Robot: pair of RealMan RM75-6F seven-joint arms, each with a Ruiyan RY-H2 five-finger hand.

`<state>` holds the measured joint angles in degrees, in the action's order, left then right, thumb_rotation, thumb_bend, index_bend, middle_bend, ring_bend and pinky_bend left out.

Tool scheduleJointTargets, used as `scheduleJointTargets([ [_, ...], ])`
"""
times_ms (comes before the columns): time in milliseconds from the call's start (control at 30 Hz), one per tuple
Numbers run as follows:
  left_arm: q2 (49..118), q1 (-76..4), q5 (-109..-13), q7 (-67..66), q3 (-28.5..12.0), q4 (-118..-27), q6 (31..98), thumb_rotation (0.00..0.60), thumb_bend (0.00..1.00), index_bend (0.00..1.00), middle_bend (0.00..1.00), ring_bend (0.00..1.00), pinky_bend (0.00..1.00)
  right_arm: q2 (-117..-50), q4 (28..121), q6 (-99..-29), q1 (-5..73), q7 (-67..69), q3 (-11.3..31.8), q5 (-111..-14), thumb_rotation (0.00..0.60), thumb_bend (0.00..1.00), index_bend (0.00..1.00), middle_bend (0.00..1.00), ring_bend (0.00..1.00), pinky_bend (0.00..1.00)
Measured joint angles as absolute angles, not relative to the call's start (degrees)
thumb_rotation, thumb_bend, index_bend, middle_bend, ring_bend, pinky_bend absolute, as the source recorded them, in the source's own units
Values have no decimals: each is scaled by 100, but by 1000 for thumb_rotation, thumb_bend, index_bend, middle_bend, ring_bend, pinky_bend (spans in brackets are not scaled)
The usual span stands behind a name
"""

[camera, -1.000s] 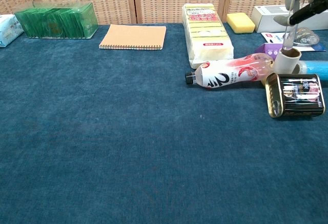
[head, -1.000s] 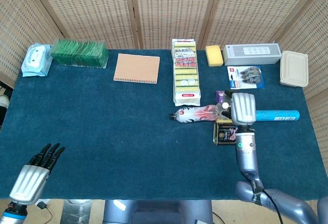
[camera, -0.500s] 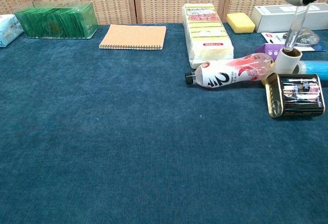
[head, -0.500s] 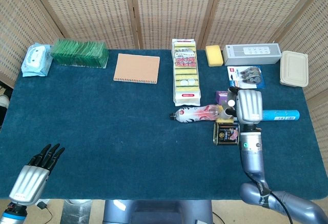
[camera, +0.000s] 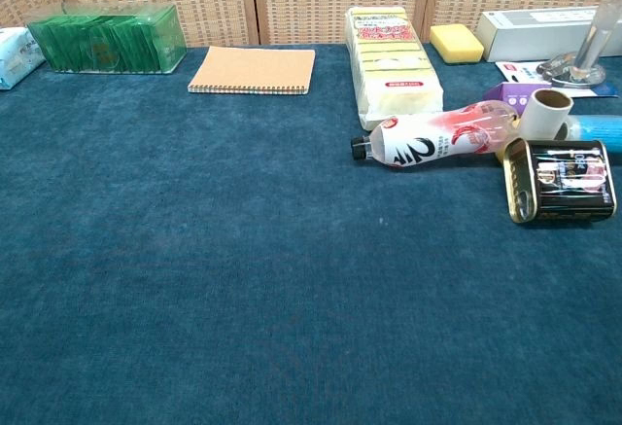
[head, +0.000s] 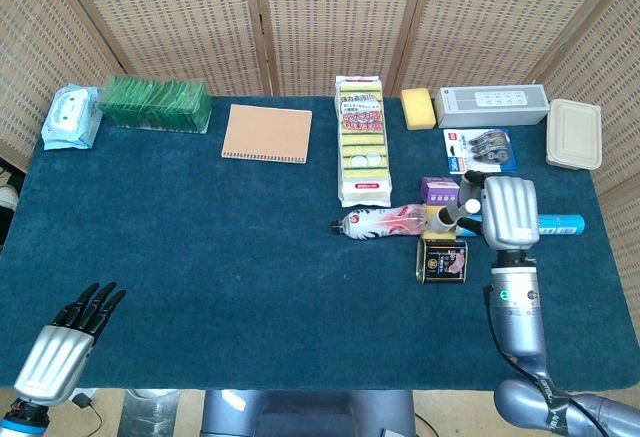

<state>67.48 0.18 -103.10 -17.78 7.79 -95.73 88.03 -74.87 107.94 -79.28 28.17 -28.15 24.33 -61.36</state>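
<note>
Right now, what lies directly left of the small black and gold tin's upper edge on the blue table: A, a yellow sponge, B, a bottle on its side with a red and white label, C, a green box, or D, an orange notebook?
B: the bottle lies on its side with its cap pointing left, just above and left of the tin, near the right hand.

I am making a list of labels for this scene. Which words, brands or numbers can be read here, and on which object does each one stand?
None can be read with certainty.
Sponge pack: red label with print, too small.
Bottle: large dark mark, unclear.
Tin can: label blurred.
Blue blister pack: red logo, unreadable.
Blue tube: tiny print, unreadable.
Grey box: small marks only.
</note>
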Motion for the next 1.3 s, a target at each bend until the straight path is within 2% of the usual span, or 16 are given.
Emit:
scheduleJointTargets([
  [267, 6678, -13, -10388, -1651, 794, -9556, 8804, 600, 206, 47, 78, 59, 267, -6814, 11797, -7998, 2443, -3108, 2104, -5906, 600, 406, 785, 963, 1000, 1000],
  [433, 6650, -35, -10452, -1607, 818, -9529, 8792, 600, 206, 48, 78, 59, 270, -5965, 12837, -7929, 2016, -3065, 1581, -6112, 600, 411, 786, 968, 1000, 1000],
  [533, 6646, -59, -10476, -1603, 818, -9524, 8766, 600, 206, 47, 78, 59, 271, -5639, 13067, -7918, 1794, -2859, 1342, -6540, 600, 412, 785, 968, 1000, 1000],
  [633, 6646, -81, -10502, -1617, 826, -9520, 8725, 600, 206, 47, 78, 59, 272, -5596, 12932, -8089, 1653, -2498, 1320, -6902, 600, 413, 786, 969, 1000, 1000],
  [767, 6616, -108, -10500, -1580, 824, -9527, 8694, 600, 207, 47, 79, 59, 272, -5777, 12505, -8210, 1605, -2331, 1307, -6819, 600, 414, 786, 969, 1000, 1000],
  [867, 6606, -126, -10418, -1553, 781, -9547, 8673, 600, 206, 47, 78, 59, 273, -5827, 12451, -8219, 1507, -2232, 1084, -6877, 600, 413, 785, 970, 1000, 1000],
  [967, 6609, -116, -10399, -1578, 775, -9554, 8677, 600, 207, 47, 78, 60, 273, -5869, 12382, -8290, 1409, -2049, 899, -7451, 600, 414, 786, 970, 1000, 1000],
  [1133, 6611, -79, -10554, -1558, 834, -9510, 8783, 600, 207, 48, 78, 59, 273, -5986, 12102, -8404, 1407, -1831, 1051, -8611, 600, 420, 787, 976, 1000, 1000],
  [1300, 6615, -103, -10483, -1527, 804, -9515, 8732, 600, 207, 48, 78, 59, 275, -6118, 11711, -8456, 1362, -1678, 998, -8475, 600, 421, 788, 976, 1000, 1000],
])
